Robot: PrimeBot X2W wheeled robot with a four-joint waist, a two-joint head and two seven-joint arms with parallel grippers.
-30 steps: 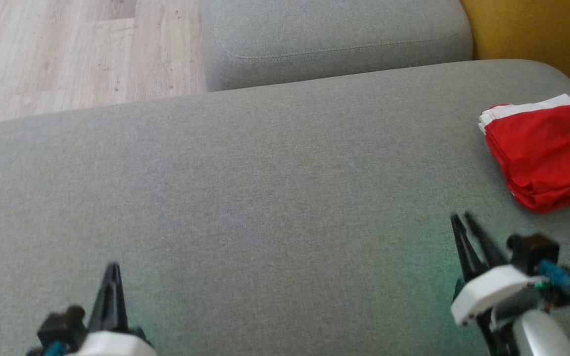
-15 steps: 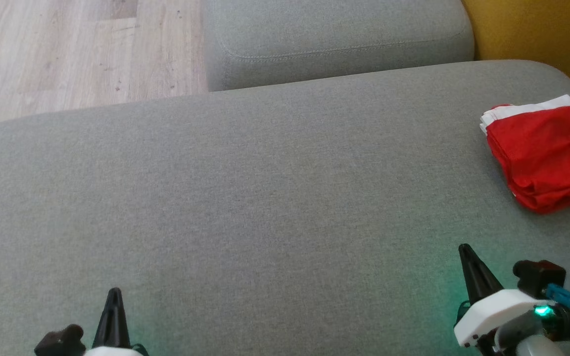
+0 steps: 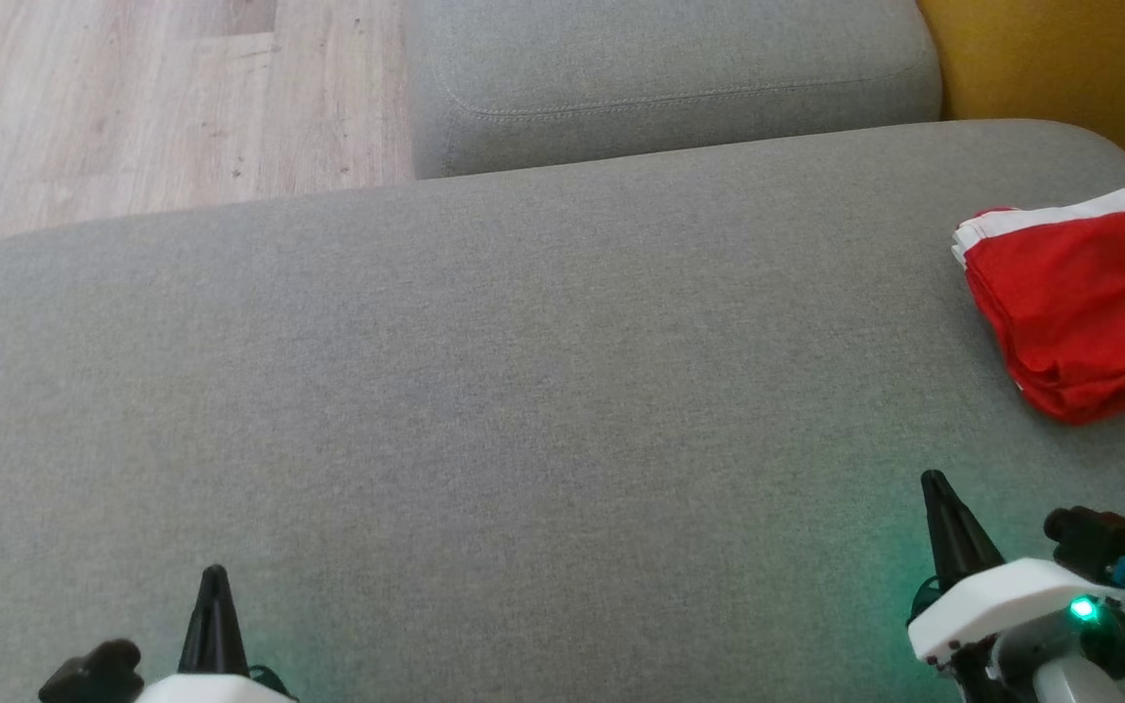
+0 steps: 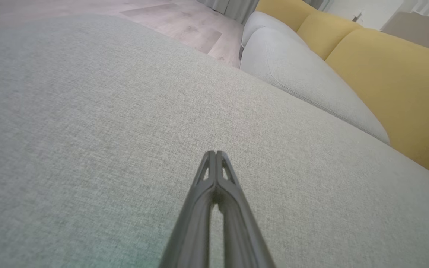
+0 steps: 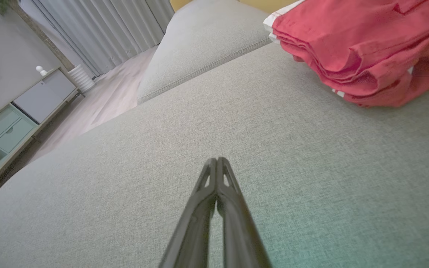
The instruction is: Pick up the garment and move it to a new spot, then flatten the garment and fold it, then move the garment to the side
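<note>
We see the folded red garment [image 3: 1080, 312] lying at three o'clock on the grey sofa cushion [image 3: 523, 391], apart from our left gripper [image 3: 214, 574] at seven o'clock and right gripper [image 3: 935, 481] at five o'clock, both pinched closed and empty.

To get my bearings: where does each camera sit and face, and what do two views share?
Head view: from the head, down onto the grey cushion; left gripper lower left, right gripper lower right.
Left wrist view: from that wrist along its shut fingers, toward the yellow backrest.
Right wrist view: from that wrist along its shut fingers, across the cushion.
Head and right wrist views share the red garment.
</note>
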